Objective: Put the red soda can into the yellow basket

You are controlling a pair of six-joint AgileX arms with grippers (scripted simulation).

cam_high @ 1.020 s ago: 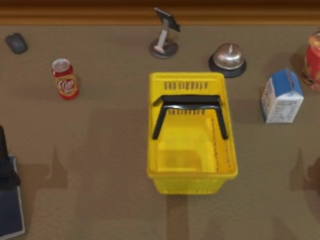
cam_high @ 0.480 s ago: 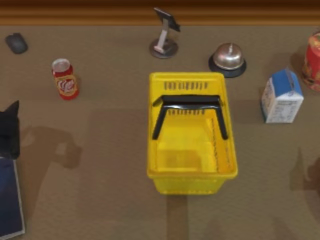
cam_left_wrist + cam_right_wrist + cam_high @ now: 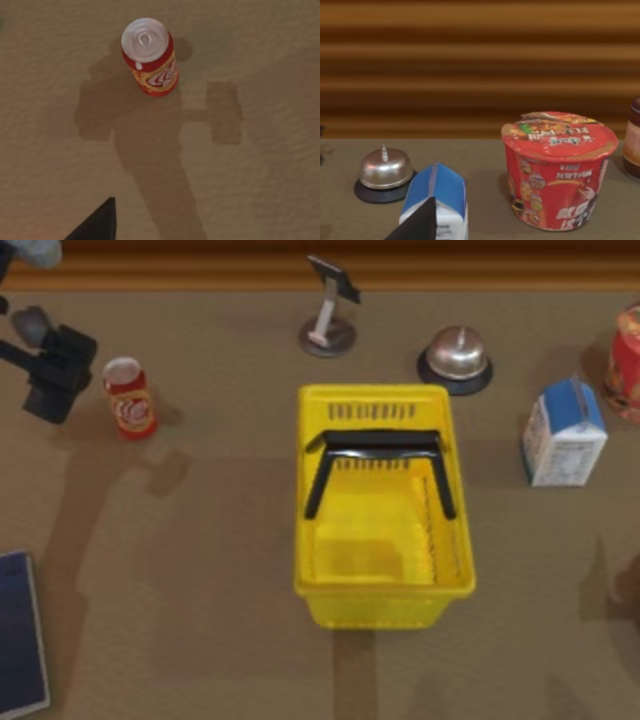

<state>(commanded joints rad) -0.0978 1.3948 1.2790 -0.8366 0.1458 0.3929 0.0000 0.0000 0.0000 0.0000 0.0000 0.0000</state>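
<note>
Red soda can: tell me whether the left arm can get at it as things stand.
Probably yes. The left gripper sits just beside the red soda can, which stands upright on bare table with nothing between them. Whether its jaws are open cannot be told.

So the only real mover is the left gripper (image 3: pixel 62 375). A second ago it sat low at the table's left edge by the dark blue book (image 3: pixel 20 635); half a second ago it had crept a bit farther up that edge. Now it's way up near the far-left corner, with the red soda can (image 3: pixel 129 398) just to its right, close but seemingly not touching. Its shadow swung along too.
</note>
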